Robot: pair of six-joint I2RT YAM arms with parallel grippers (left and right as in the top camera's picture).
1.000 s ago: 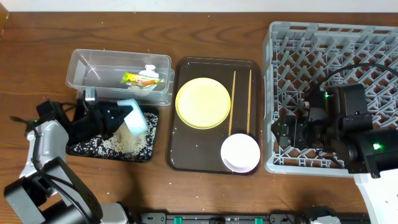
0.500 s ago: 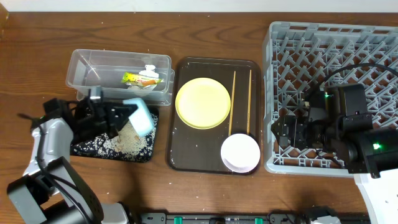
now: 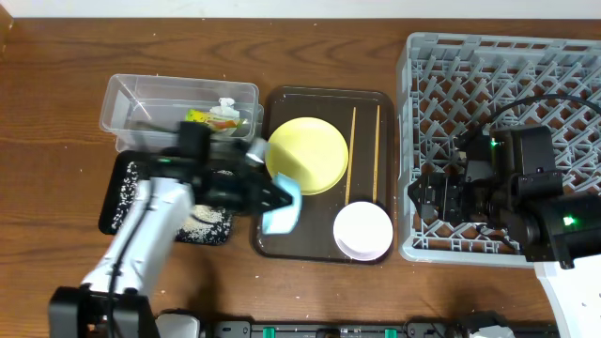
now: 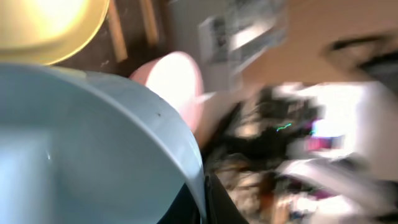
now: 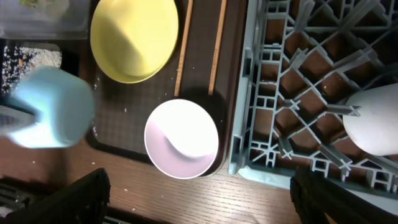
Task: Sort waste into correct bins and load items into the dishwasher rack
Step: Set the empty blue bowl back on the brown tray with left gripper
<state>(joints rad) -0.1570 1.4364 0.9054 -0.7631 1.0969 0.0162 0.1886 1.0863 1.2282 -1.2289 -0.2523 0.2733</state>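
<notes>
As left jaws carried it right, blue bowl [image 3: 282, 214] over brown tray [image 3: 315, 223]

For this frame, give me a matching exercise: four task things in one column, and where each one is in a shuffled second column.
Things:
1. small light blue bowl
2. green-yellow snack wrapper
3. pale rice-like crumbs
4. pale pink-white bowl

Places:
A. on the shallow black tray
B. resting on the dark brown serving tray
C. held in the left tool
D. inside the clear rectangular plastic tub

Pairs: 1-C, 2-D, 3-A, 4-B.
</notes>
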